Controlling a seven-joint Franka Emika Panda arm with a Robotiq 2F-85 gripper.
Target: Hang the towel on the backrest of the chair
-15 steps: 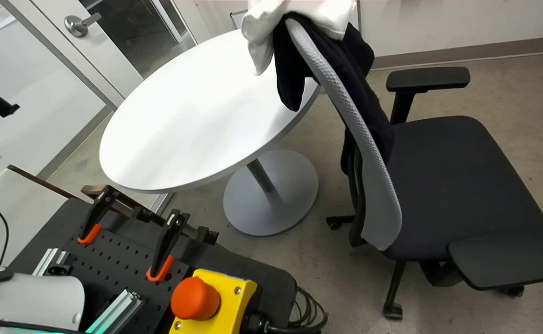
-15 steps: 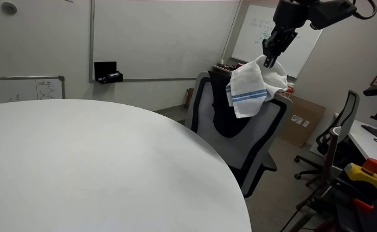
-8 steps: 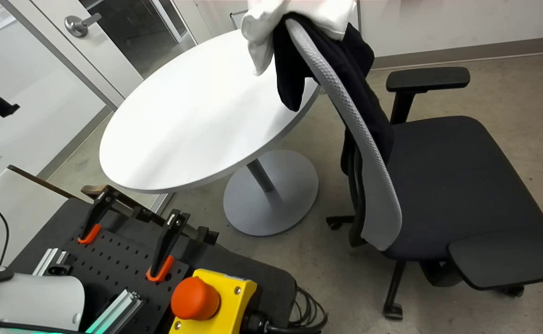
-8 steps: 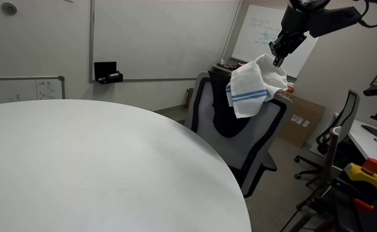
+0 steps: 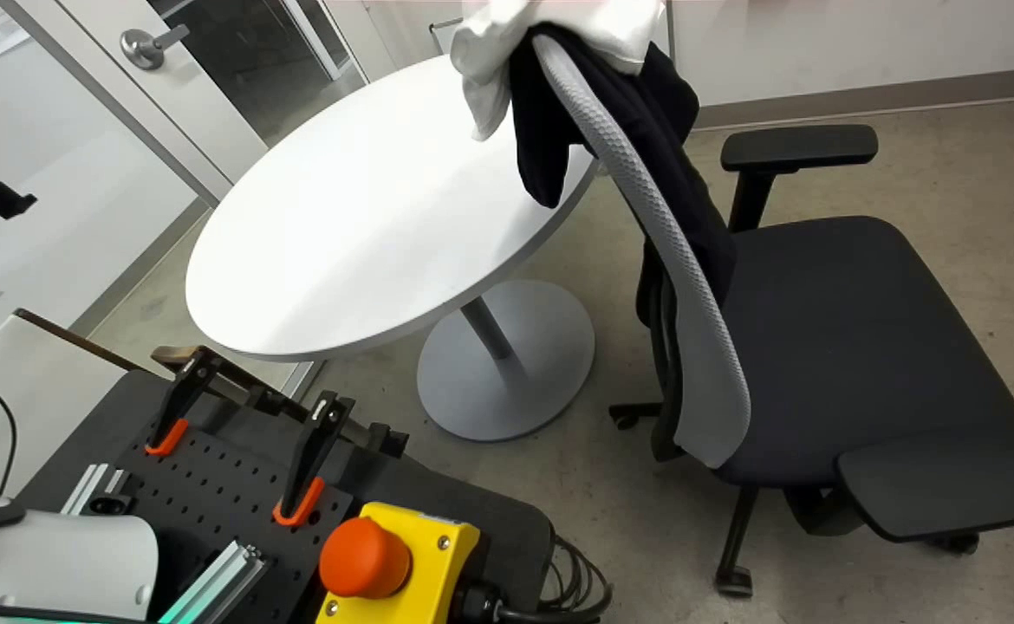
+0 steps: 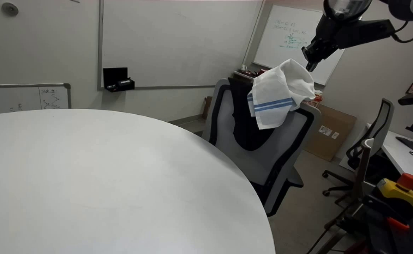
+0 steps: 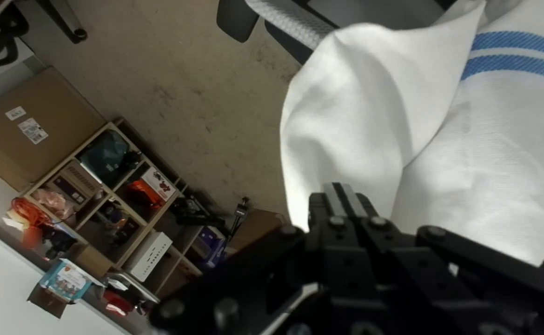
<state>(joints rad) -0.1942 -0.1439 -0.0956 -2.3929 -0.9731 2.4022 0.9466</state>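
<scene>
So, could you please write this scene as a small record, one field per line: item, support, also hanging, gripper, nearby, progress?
Item: white towel with blue stripes
Support: grey chair backrest, the towel draped over its top
Also hanging: black cloth, partly under the towel
Gripper: shut, nothing visible between its jaws; close to the towel, contact unclear
Nearby: round white table; yellow box with a red-orange button
Progress: hanging looks done
</scene>
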